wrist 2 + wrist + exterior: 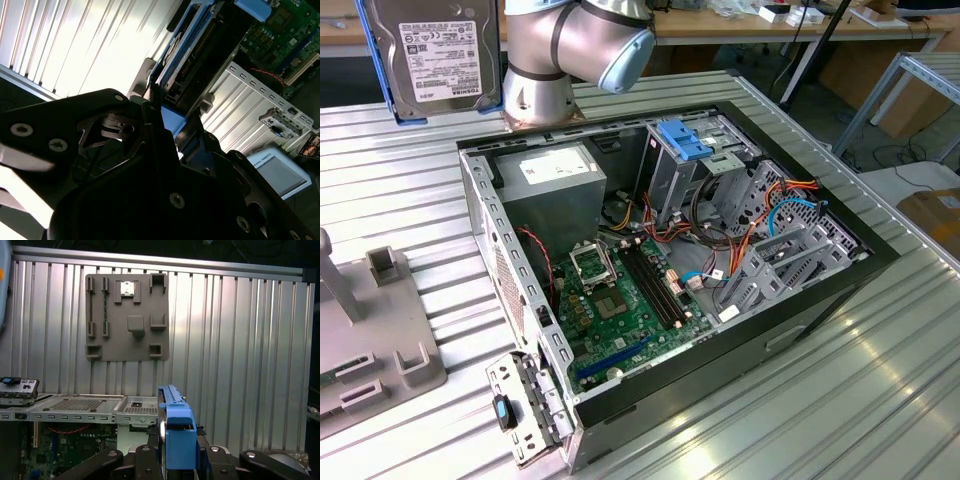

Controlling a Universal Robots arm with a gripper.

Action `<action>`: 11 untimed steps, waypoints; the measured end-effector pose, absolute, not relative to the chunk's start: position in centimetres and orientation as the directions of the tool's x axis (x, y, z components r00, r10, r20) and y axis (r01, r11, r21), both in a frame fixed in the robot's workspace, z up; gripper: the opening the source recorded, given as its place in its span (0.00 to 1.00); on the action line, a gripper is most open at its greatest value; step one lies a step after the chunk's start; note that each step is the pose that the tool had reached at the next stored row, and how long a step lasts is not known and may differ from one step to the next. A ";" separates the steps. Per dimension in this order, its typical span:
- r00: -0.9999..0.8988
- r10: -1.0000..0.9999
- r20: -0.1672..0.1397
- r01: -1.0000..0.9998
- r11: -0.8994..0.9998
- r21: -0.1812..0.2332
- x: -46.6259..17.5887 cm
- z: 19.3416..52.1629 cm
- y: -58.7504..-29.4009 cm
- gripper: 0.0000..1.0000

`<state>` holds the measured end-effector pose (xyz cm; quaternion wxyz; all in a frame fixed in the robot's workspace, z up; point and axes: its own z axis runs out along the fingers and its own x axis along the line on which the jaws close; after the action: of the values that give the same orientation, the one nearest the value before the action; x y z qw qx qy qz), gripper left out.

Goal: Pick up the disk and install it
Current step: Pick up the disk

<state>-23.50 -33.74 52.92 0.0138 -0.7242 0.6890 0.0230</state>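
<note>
The disk point(435, 55) hangs in the air at the exterior view's upper left, above the metal table and beside the arm's base. Its white label faces the camera and blue rails frame it. In the first wrist view I see it edge-on, its blue rail point(177, 432) standing between the black fingers point(142, 460). My gripper point(177, 457) is shut on the disk there. In the second wrist view the disk point(197, 55) rises from the gripper point(167, 120), high over the table, beside the open computer case point(790, 320).
Inside the case lie a green motherboard point(620, 290), a grey power supply box point(550, 175), a drive cage with a light-blue latch point(685, 140) and bundled cables point(770, 215). A grey fixture plate point(370, 330) lies on the ribbed table at the exterior view's left.
</note>
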 end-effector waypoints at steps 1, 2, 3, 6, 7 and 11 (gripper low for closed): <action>0.049 -0.997 -0.052 -0.999 -0.050 0.012 -23.3 52.9 -33.7 0.36; 0.049 -0.997 -0.052 -0.999 -0.050 0.012 -23.1 52.9 -33.7 0.36; 0.049 -0.997 -0.052 -0.999 -0.050 0.012 -23.0 52.9 -33.7 0.36; 0.050 -0.997 -0.052 -0.999 -0.050 0.012 -21.9 52.9 -33.6 0.36; 0.050 -0.997 -0.052 -0.999 -0.050 0.012 -21.4 52.9 -33.6 0.36; 0.050 -0.997 -0.052 -0.999 -0.050 0.012 -20.2 52.9 -33.5 0.36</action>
<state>-20.18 -33.54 52.92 0.0139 -0.7243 0.6890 0.0230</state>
